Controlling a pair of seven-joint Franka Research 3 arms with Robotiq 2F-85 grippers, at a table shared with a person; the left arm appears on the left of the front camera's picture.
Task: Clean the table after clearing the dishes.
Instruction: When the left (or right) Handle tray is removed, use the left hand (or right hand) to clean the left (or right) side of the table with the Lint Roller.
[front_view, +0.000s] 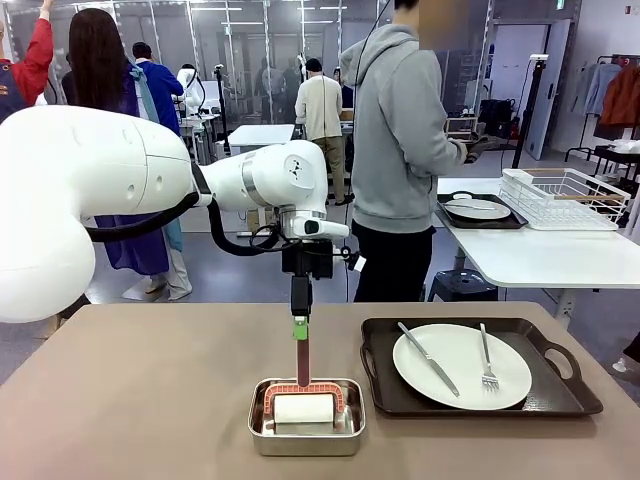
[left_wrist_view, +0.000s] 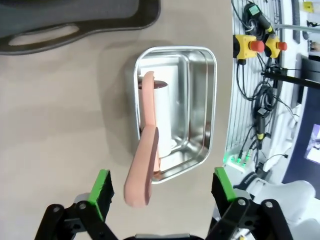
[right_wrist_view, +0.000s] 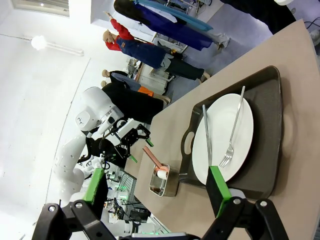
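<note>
On the brown table (front_view: 130, 400) stands a dark tray (front_view: 560, 395) with a white plate (front_view: 462, 365), a knife (front_view: 428, 358) and a fork (front_view: 486, 362). A second plate (front_view: 477, 209) lies on a tray on the white table behind. My left gripper (front_view: 300, 328) hangs open over a steel pan (front_view: 305, 430). The pan holds a white roller (front_view: 303, 408) with a pink handle (front_view: 303, 362) sticking up. In the left wrist view the handle (left_wrist_view: 142, 170) lies between my open gripper's (left_wrist_view: 162, 187) pads, nearer one. My right gripper (right_wrist_view: 156, 184) is open and holds nothing, off the tray's (right_wrist_view: 270, 125) near side.
A person in a grey hoodie (front_view: 400, 130) stands at the far edge, turned toward the white table (front_view: 540, 255), which holds a white wire rack (front_view: 565, 195). Bare tabletop lies left of the pan. Other people stand farther back.
</note>
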